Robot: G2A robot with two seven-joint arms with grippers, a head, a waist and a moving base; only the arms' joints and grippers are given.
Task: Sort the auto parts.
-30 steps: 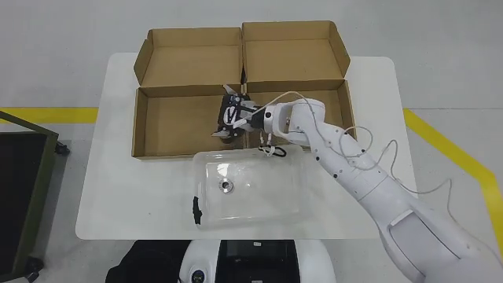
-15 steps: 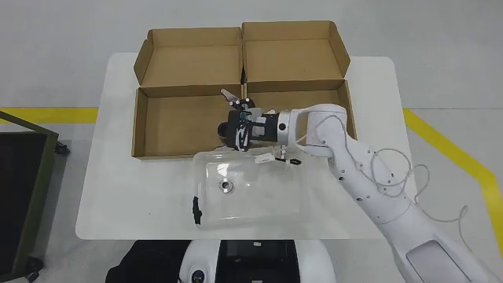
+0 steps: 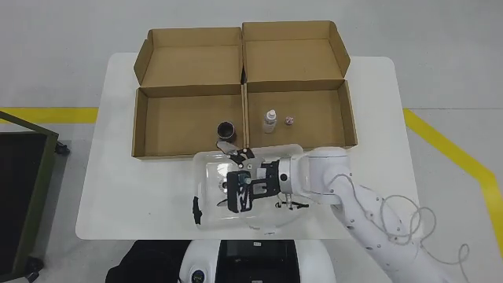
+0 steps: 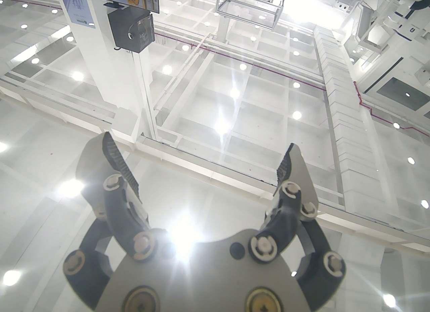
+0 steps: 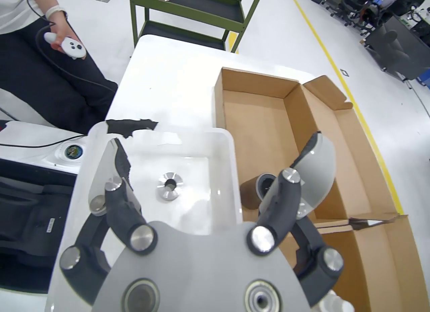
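Right wrist view, tool (image 5: pixel 216 155) spread across bin (image 5: pixel 231 148) rim, box (image 5: pixel 258 81) beside

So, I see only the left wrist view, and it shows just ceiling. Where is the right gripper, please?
Observer: The right gripper is over the clear bin, jaws open and empty.
Operator: Is any part in the bin?
Observer: Yes, one metal ring lies on its floor.
Operator: And the boxes?
Observer: A dark cylinder is in the left box.
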